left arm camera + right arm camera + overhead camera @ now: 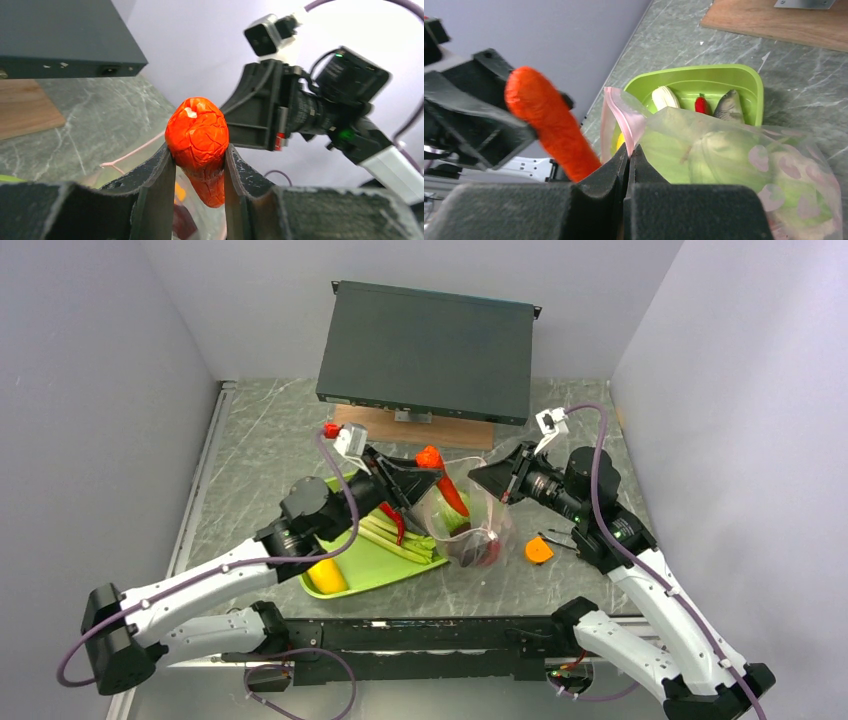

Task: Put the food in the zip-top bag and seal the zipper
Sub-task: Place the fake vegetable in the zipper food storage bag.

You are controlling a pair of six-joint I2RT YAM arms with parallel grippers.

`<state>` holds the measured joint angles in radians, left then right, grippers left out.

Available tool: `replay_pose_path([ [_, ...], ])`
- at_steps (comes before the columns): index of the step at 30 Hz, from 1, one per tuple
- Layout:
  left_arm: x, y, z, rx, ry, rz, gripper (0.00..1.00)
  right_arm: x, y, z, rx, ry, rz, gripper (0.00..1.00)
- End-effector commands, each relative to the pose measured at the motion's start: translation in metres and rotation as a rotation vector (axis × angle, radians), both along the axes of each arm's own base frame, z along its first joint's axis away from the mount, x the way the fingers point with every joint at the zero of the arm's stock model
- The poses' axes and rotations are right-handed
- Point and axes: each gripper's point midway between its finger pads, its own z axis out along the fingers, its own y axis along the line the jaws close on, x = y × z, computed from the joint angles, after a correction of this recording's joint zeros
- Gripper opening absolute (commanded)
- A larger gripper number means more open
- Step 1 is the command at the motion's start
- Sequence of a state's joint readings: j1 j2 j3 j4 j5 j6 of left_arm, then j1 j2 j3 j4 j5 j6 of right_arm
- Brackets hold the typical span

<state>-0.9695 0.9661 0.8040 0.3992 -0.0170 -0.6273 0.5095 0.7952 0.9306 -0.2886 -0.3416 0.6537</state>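
Shows the left gripper (199,150) clenched on an orange-red food piece (197,127), gripped at mid-length between both fingers, lower tip hanging in the open mouth of the zip-top bag (470,530). Locates the bag near the middle of the tabletop, slightly toward the near edge, mouth upward. Shows the right gripper (629,150) pinched tight on the bag's rim at the pink zipper (616,107), opposite the left gripper across the opening. Reveals a pale green cabbage (716,155) inside the bag. Sets the lime-green tray (375,565) just beside the bag on the side of the left edge, bearing a yellow fruit (327,575), green stalks (400,540) and a grey fish (730,106). Marks a small orange piece (538,551) on the tabletop just right of the bag.
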Motion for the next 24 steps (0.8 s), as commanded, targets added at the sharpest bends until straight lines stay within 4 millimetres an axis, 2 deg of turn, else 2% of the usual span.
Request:
replay_pose_path([
  [1, 0.02, -0.001, 0.017, -0.098, -0.064, 0.104, 0.0, -0.002, 0.003, 0.042, 0.148, -0.078, -0.005, 0.0],
  [5, 0.029, -0.011, 0.006, -0.046, -0.07, 0.147, 0.0, -0.004, 0.005, 0.047, 0.197, -0.066, 0.002, 0.0],
  [8, 0.026, -0.017, -0.011, 0.0, -0.066, 0.152, 0.0, -0.003, 0.003, 0.049, 0.227, -0.059, -0.021, 0.0],
  [14, 0.022, -0.012, -0.041, 0.062, -0.051, 0.204, 0.0, -0.003, -0.005, 0.061, 0.287, -0.083, -0.063, 0.0],
  [19, 0.019, -0.004, -0.046, 0.101, -0.052, 0.209, 0.0, -0.002, -0.007, 0.068, 0.288, -0.093, -0.077, 0.0],
  [24, 0.014, -0.021, -0.055, 0.095, 0.001, 0.142, 0.0, -0.002, -0.002, 0.067, 0.312, -0.08, -0.055, 0.0],
])
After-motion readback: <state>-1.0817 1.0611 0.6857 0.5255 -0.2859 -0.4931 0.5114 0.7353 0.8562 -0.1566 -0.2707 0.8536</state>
